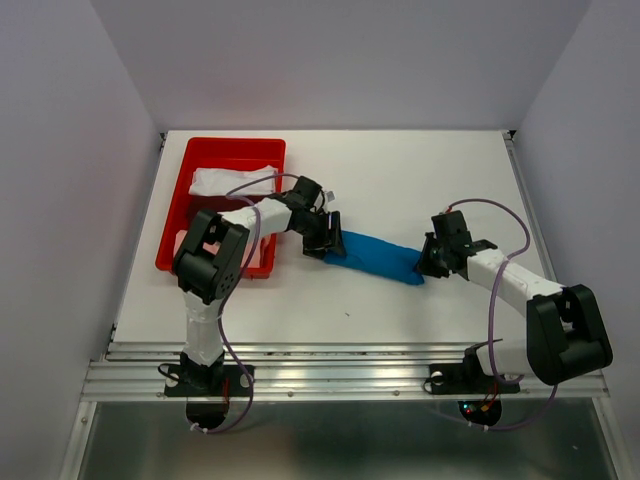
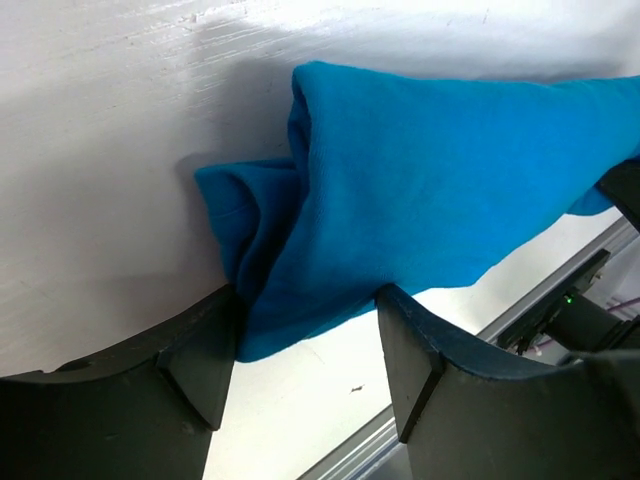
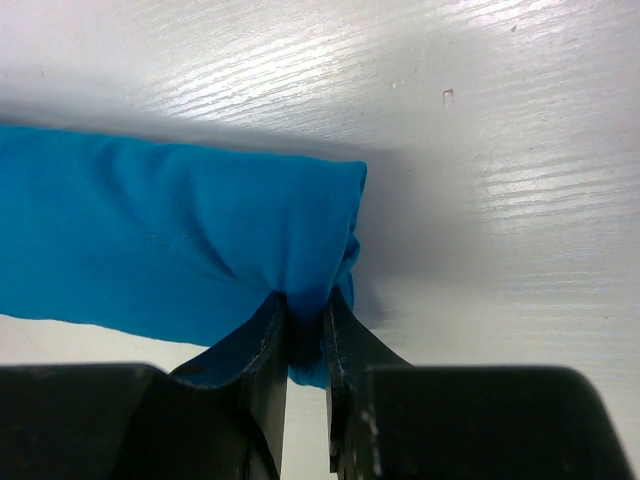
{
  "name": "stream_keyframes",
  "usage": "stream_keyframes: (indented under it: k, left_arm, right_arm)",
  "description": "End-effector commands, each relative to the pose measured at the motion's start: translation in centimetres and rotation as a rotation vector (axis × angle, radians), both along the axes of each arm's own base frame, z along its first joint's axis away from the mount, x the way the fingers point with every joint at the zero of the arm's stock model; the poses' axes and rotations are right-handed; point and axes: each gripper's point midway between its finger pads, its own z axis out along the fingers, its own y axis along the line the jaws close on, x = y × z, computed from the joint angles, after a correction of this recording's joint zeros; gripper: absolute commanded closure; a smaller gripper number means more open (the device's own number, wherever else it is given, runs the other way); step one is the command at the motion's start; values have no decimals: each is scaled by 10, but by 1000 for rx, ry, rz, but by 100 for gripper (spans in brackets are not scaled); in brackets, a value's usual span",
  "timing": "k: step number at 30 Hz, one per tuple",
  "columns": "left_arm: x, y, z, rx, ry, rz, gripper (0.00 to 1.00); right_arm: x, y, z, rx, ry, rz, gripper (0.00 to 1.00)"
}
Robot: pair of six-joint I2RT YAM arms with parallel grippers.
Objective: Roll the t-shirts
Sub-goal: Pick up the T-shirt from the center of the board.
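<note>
Arm bases (image 1: 205,378) stand nearest, at the counter's (image 1: 400,170) near edge. Blue t-shirt (image 1: 375,256): long rolled bundle, mid-counter, one arm at each end. White t-shirt (image 1: 232,180): in red tray (image 1: 230,148), far left.

Left wrist: left fingers (image 2: 190,370) spread, astride the bundle's loosely folded end, cloth between them, not visibly pinched.

Right wrist: right fingers (image 3: 265,350) pinching a fold at the other end.

Handling, judged: light, limp, unbreakable, prone to unrolling; take hold at the layered ends, through every ply.
</note>
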Motion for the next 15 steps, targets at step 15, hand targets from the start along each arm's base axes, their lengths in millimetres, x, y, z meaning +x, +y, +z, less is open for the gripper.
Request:
stream_keyframes:
  k: [15]
  left_arm:
    - [26,30,1,152,-173,96,28]
  right_arm:
    - [5,-5,-1,-32,7,7,99]
